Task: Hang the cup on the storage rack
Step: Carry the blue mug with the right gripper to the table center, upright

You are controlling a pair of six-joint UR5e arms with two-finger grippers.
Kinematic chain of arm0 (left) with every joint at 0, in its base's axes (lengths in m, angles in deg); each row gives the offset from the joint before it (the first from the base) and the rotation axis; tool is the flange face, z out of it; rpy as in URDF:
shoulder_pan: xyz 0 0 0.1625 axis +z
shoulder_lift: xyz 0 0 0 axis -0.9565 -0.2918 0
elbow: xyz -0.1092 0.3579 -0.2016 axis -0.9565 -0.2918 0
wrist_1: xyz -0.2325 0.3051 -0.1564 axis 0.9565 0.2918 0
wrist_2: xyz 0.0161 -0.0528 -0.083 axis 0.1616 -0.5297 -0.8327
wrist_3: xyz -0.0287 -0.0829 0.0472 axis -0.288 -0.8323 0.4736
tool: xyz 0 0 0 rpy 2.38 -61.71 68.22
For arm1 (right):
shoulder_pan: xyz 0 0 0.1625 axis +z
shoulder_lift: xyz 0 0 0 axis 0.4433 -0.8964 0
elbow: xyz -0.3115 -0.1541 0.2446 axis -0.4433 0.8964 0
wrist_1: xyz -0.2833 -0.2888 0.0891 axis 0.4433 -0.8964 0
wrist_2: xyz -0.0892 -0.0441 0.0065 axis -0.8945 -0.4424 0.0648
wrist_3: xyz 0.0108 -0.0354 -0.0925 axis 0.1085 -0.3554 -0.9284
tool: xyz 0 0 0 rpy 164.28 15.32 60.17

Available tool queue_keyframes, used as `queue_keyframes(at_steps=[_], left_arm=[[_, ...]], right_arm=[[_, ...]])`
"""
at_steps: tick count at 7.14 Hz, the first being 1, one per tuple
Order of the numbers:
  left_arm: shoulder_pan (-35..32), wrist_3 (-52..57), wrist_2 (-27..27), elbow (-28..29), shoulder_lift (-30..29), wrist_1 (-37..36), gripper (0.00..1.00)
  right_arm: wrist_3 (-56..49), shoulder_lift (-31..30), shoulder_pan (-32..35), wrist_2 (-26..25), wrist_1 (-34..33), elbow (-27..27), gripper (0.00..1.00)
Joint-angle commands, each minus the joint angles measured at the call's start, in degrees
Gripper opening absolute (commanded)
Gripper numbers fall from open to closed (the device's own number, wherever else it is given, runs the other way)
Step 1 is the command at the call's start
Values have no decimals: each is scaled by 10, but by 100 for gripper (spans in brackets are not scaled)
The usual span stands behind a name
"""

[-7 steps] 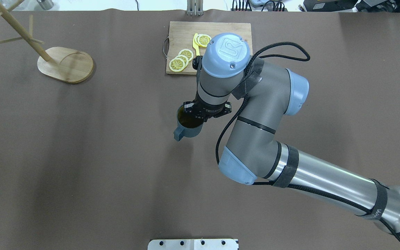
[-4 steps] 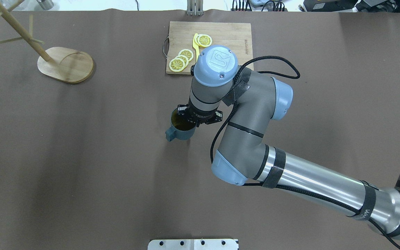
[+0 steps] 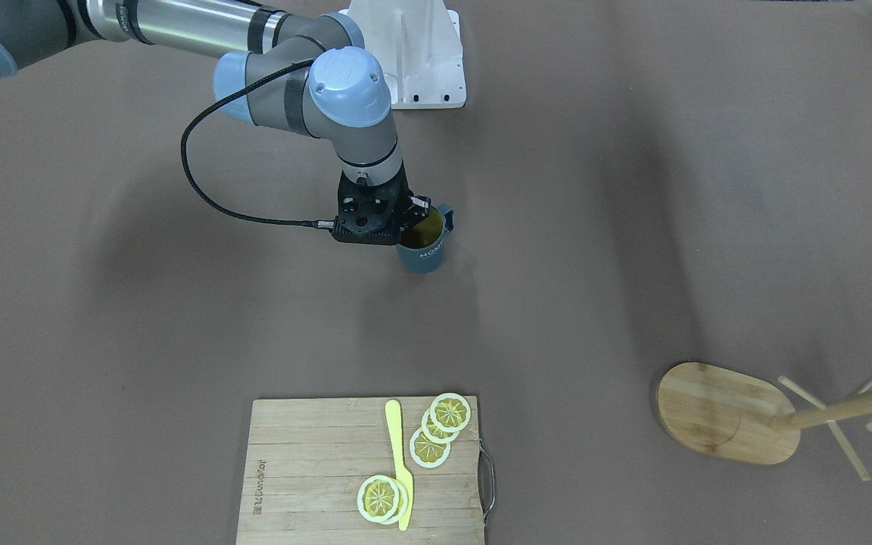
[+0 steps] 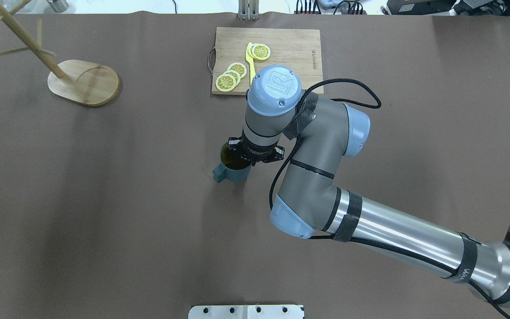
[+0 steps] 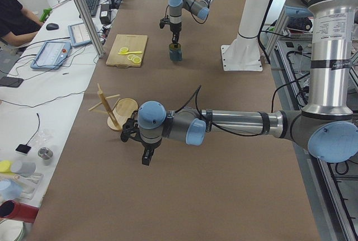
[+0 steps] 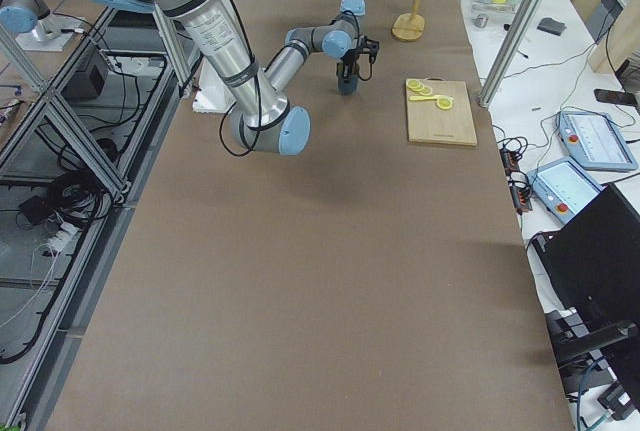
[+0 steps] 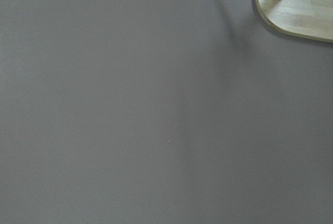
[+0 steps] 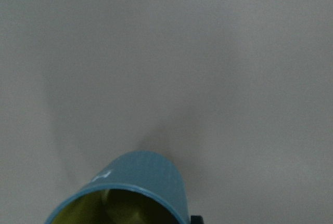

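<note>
A: What takes up the most room?

B: A brown table (image 4: 104,199). The right arm (image 4: 396,239) comes in from the robot's right and bends down over the table's middle. The left arm (image 5: 240,123) shows only in the left side view, stretched high over the table.

A: What lies on the table?

B: A board (image 4: 290,44) sits at the far edge, about mid-table. The rack (image 4: 82,82) stands upright on its oval base at the far left.

A: Where is the cup?

B: The cup (image 4: 233,173) is upright near the table's middle. It is on the robot's side of the board and well apart from the rack. Its handle points toward the robot and to its left. Its white lettering faces the operators' side, and its inside is yellowish. I cannot tell whether its bottom touches the table.

A: And the 2 pincers?

B: The right gripper (image 4: 245,156) points straight down at the rim, on the side away from the handle. Its fingers are narrowed onto the rim wall and hold the cup. The left gripper (image 5: 146,156) hangs over bare table near the rack's base. It is too small there, so I cannot tell how far open it is.

A: Anything smaller?

B: Lemon slices (image 4: 230,76) lie on the board in 2 clusters, with a yellow utensil (image 4: 250,62) between them.
</note>
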Motion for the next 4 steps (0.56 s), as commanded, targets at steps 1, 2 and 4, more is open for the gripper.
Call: queue_keyframes(at_steps=[1,2,4], left_arm=[[0,-1,0,-2,1,0,98],[1,-1,0,-2,0,0,98],[1,0,0,-17,-7,0,98]], right_arm=[[15,-1,-3,-2,2,1,22],[12,0,-3,-2,3,1,89],[12,2,-3,0,2,-11,100]])
